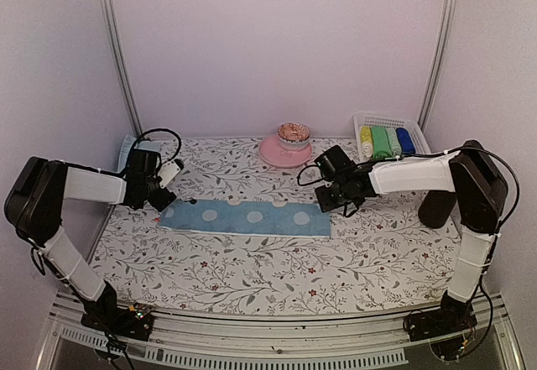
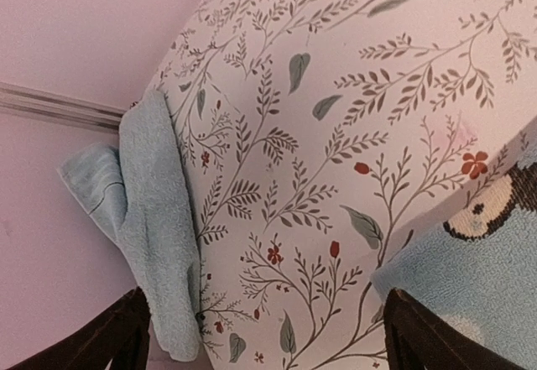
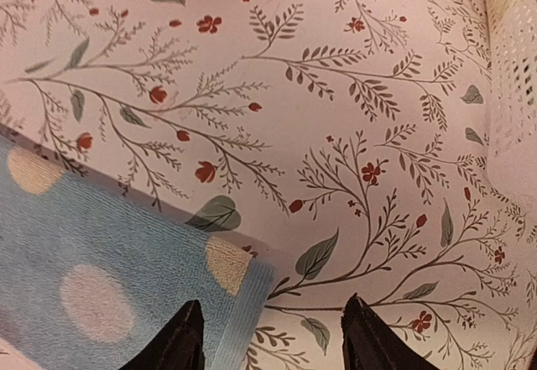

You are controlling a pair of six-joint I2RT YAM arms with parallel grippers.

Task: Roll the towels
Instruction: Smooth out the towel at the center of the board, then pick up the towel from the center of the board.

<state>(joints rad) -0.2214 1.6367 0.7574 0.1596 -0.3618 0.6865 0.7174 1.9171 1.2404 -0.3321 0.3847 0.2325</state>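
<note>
A long terry towel (image 1: pixel 247 217), pale blue with cream dots, lies flat on the leaf-printed worktop (image 1: pixel 277 261) between both pincers. Left pincer (image 2: pixel 268 349) is spread, holding nothing; right pincer (image 3: pixel 273 345) is spread above the towel's ribbed corner. Beyond the left pincer, a plain fuzzy cloth (image 2: pixel 155 236) is partly hidden behind a finger.

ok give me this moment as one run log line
spotted towel: flat, unrolled | left claw: open at its left end | right claw: open over its right corner | held: nothing

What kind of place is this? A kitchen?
Probably a robot test booth, not a kitchen: plain walls on a metal frame, left arm and right arm bolted at the table edge, one spotted towel laid flat.
</note>
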